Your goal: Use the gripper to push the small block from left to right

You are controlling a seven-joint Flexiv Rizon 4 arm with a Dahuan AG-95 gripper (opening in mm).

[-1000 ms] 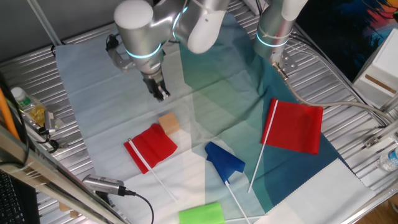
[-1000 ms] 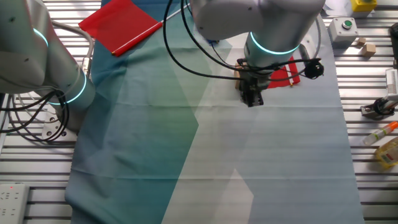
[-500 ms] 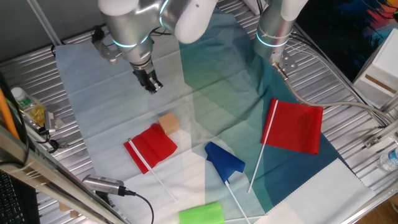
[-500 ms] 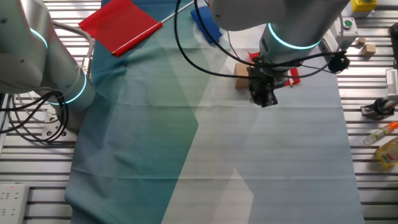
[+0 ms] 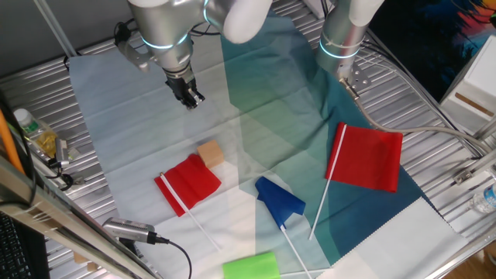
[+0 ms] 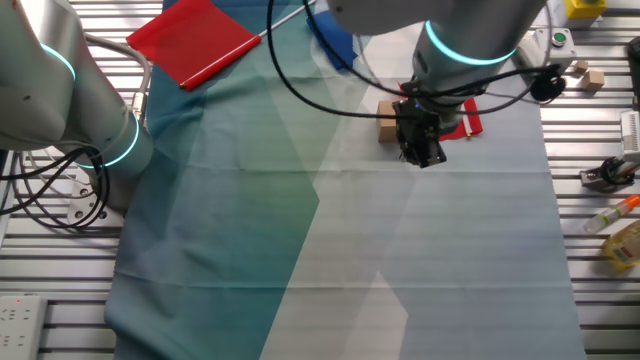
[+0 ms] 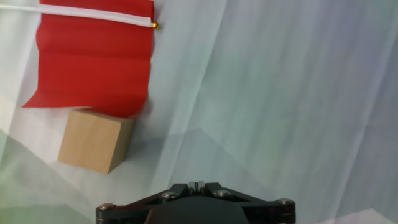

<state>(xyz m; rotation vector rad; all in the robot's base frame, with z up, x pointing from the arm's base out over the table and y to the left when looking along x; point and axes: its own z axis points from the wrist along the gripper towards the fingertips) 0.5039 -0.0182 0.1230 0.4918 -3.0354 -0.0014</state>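
Going left to right in the one fixed view: a plastic bottle sits at the far left edge on the metal slats, then the gripper hangs over the pale cloth, well apart from anything. Nearer the camera is the small block, sitting on the pale cloth a little left of the teal part and touching the edge of the small red flag. Further right there's a blue flag, a green flag at the near edge, and the big red flag off to the right. The fingers look pressed together, nothing between them, though it's a small blob in both fixed views but the hand view shows the fingers closed together, so I'd say closed. What worries me: the block is snug against that red flag, so a push could drag the flag along or twist the cube off line. A push that comes in too low could also bunch the cloth up. Can't read any brand or writing anywhere.
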